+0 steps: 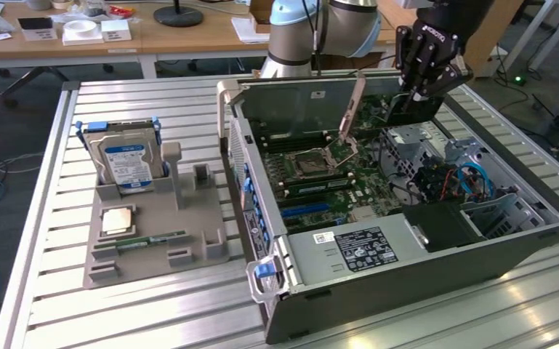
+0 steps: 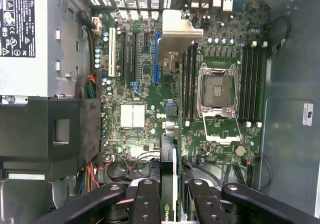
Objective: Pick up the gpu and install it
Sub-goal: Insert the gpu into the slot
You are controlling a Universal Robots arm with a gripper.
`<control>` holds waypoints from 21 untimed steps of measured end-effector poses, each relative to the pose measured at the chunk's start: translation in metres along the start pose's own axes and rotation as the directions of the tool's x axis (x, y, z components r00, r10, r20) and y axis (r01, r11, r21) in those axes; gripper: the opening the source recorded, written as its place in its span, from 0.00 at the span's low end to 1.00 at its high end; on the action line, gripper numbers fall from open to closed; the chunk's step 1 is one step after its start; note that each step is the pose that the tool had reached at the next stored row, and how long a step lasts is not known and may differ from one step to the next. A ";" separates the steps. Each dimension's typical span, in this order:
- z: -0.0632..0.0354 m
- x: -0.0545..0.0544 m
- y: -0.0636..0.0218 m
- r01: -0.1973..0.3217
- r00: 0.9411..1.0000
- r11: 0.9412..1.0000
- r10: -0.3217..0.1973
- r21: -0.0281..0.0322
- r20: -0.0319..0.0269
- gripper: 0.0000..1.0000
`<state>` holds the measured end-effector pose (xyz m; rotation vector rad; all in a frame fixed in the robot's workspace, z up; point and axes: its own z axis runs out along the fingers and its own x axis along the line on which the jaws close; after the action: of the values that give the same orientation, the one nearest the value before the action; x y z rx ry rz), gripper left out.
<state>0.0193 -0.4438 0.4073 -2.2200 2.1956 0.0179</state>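
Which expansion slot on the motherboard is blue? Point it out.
The long blue slot, seen in the wrist view just beside the silver bracket of the gpu. Its neighbours in the row are black slots and a white slot.

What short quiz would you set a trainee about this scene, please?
1. True or false: the gripper is shut on the graphics card over the open computer case.
2. Where is the hard drive? A) upright in the grey holder; B) inside the case; C) in the gripper.
3. Fill in: in the exterior view, the holder sits to the case's ____.
Key: 1 true; 2 A; 3 left.
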 end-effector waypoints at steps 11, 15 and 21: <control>0.0003 0.000 0.0016 -0.007 1.000 1.000 0.007 0.000 0.000 0.26; 0.0003 0.000 0.0016 -0.007 1.000 1.000 0.007 0.000 0.000 0.26; 0.0044 0.000 0.0035 -0.007 1.000 1.000 0.007 0.000 0.000 0.26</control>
<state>0.0158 -0.4437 0.4029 -2.2123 2.2033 0.0177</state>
